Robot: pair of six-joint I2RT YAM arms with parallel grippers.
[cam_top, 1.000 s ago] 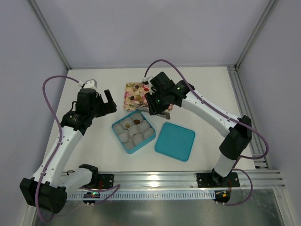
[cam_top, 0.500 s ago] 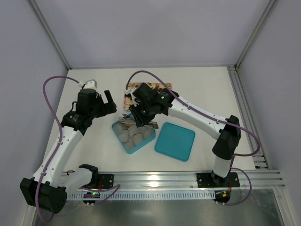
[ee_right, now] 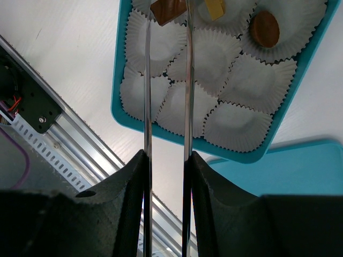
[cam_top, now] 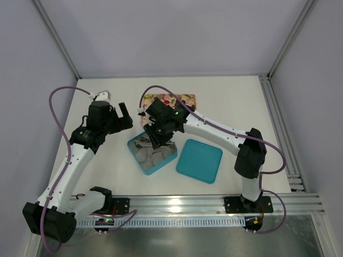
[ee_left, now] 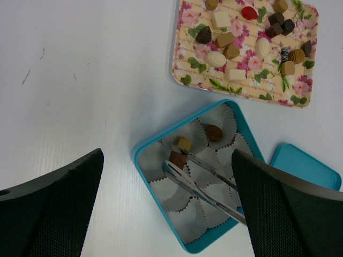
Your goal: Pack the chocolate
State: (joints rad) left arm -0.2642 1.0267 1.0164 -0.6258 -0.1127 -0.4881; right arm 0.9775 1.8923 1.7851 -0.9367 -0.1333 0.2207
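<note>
Several chocolates [ee_left: 224, 39] lie on the floral tray [ee_left: 185, 69]. The teal box [ee_left: 140, 160] holds white paper cups; a tan chocolate [ee_left: 184, 143] and a brown oval one [ee_left: 214, 131] sit in cups. My right gripper [ee_right: 167, 155] is shut on metal tongs [ee_right: 147, 107], which reach over the box [ee_right: 120, 104]. A brown square chocolate [ee_right: 167, 9] is between the tong tips, low over a cup near the box's left corner [ee_left: 177, 159]. My left gripper [ee_left: 167, 155] is open and empty, high above the table, left of and behind the box.
The teal lid [cam_top: 199, 160] lies right of the box [cam_top: 130, 144]. The floral tray [cam_top: 182, 99] is behind the box, partly hidden by the right arm. The metal rail [ee_right: 64, 144] runs along the near table edge.
My right arm has swung left from the floral tray to over the box, carrying the tongs with the brown chocolate. The left arm has not moved.
</note>
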